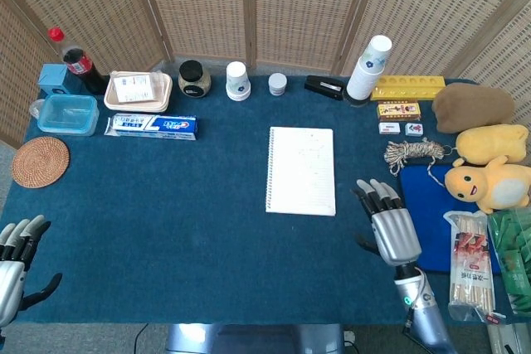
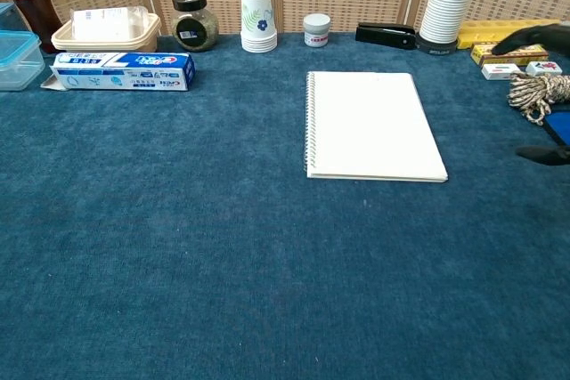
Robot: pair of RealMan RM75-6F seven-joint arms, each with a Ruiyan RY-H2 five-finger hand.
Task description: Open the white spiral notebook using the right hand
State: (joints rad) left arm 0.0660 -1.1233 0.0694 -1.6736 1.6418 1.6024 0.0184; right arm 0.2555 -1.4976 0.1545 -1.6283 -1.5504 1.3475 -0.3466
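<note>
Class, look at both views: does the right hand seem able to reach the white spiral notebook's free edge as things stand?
Probably yes. The right hand hovers open just right of the white spiral notebook, whose spiral runs down the far, left side. Only bare blue table lies between them; the coiled rope sits further back.
</note>
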